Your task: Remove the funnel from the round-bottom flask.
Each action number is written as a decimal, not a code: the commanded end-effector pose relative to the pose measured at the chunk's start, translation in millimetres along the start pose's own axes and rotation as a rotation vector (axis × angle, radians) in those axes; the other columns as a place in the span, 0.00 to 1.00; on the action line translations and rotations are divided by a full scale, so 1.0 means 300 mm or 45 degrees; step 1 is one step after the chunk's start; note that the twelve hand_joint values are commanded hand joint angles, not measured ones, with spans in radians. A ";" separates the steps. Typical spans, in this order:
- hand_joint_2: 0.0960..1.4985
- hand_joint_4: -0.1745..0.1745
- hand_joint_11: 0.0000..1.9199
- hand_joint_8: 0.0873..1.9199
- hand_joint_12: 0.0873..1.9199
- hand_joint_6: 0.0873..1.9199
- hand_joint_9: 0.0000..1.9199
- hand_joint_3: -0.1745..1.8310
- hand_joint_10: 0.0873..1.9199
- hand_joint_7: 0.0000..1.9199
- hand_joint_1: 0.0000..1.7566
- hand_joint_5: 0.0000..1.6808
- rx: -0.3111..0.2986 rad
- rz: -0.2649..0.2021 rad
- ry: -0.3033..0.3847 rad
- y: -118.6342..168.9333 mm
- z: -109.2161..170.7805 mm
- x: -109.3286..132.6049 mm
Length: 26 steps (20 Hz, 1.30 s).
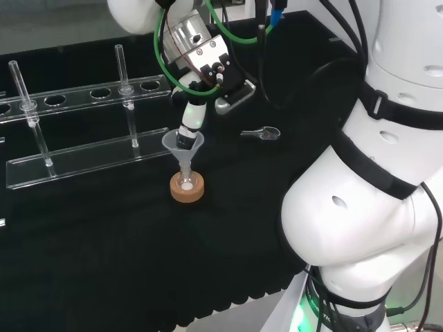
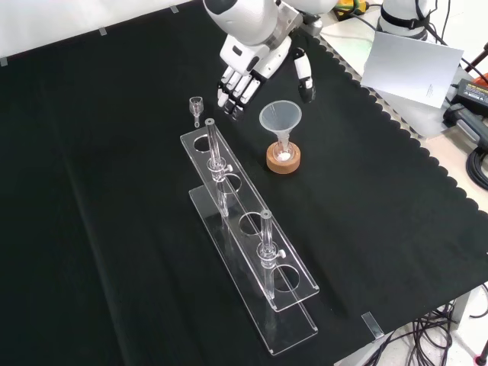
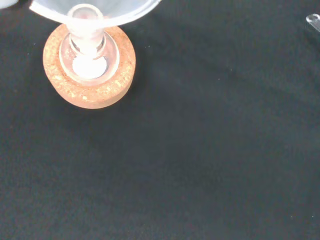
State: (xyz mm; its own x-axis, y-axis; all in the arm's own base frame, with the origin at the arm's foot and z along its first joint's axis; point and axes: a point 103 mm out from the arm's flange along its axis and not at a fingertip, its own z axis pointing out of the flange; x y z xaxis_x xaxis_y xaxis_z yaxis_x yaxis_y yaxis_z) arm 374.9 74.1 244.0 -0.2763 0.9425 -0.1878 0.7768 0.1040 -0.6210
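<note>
The funnel (image 2: pixel 280 118) sits upright with its stem in the neck of the round-bottom flask (image 2: pixel 284 155), which rests on a cork ring stand (image 2: pixel 284 161) on the black cloth (image 2: pixel 114 229). In the wrist view the funnel (image 3: pixel 95 10) bowl overlaps the flask neck, and a white patch shows at the bottom of the flask (image 3: pixel 89 52) inside the cork ring stand (image 3: pixel 90 67).

The hand (image 2: pixel 248 72) hovers above and behind the funnel in the front view. Its fingers (image 2: pixel 232 95) point downward, nearly straight and held close together, to the left of the funnel rim. The thumb (image 2: pixel 304 76) is spread well apart from them, on the funnel's other side. The hand holds nothing. In the head view one fingertip (image 1: pixel 185 137) appears to reach the funnel (image 1: pixel 183 145) rim; contact cannot be confirmed.

A clear test tube rack (image 2: pixel 252 244) with two upright tubes stands to the left of the flask in the front view. A small clear scoop (image 2: pixel 196 107) lies near the fingers.
</note>
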 end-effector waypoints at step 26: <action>0.37 0.23 0.00 0.30 0.28 0.00 0.00 0.09 0.12 0.00 0.35 0.00 0.101 -0.027 0.072 0.061 0.077 0.054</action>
State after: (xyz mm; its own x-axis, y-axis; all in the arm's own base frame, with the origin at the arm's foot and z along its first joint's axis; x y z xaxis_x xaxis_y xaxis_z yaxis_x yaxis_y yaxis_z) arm 371.6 84.0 211.9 -0.2593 0.9565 -0.1340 0.7241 0.1007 -0.6823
